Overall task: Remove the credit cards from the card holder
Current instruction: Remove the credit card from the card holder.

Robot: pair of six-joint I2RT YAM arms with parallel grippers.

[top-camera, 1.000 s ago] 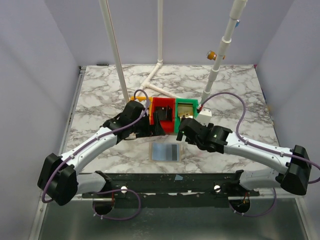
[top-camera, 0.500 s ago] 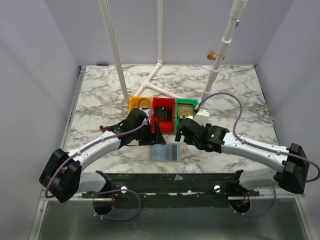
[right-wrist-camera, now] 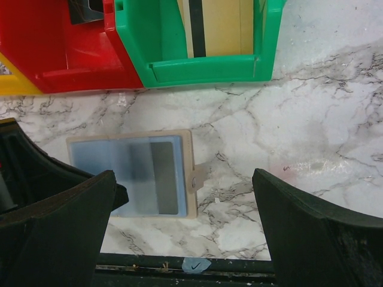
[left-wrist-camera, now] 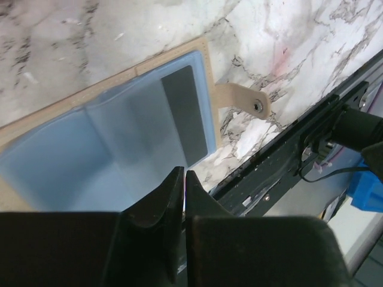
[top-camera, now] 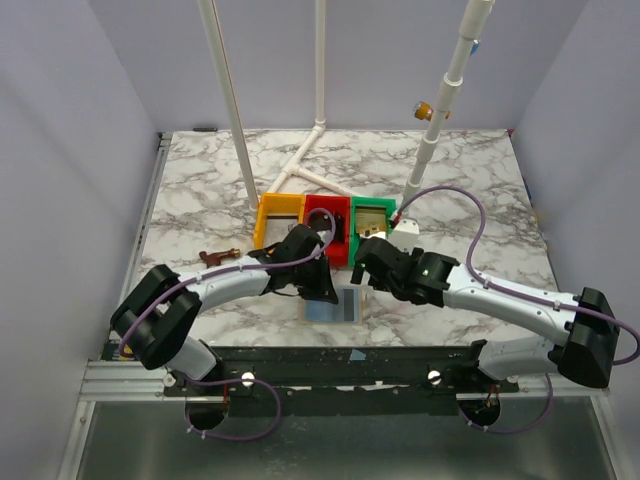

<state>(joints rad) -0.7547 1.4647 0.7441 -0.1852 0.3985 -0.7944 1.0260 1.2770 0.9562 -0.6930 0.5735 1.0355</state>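
The card holder point(right-wrist-camera: 119, 173) lies open and flat on the marble near the front edge, pale blue inside with a tan rim and a strap tab point(left-wrist-camera: 242, 98). A grey card point(left-wrist-camera: 185, 113) sits in its right pocket. A gold-tan credit card point(right-wrist-camera: 218, 27) with a black stripe lies in the green tray point(right-wrist-camera: 197, 67). My left gripper point(left-wrist-camera: 184, 176) is shut with nothing between its fingers, low over the holder's near part point(top-camera: 348, 305). My right gripper point(right-wrist-camera: 182, 179) is open, above the holder's right side and the marble beside it.
Yellow point(top-camera: 278, 212), red point(top-camera: 322, 210) and green point(top-camera: 372, 205) trays stand in a row behind the holder; the red tray holds a black object point(right-wrist-camera: 90, 9). A small brown piece point(top-camera: 213, 257) lies at left. The black front rail point(right-wrist-camera: 197, 266) runs just below the holder.
My left arm swung from the red tray down toward the card holder, and its jaws went from open to shut. The right arm has hardly moved.
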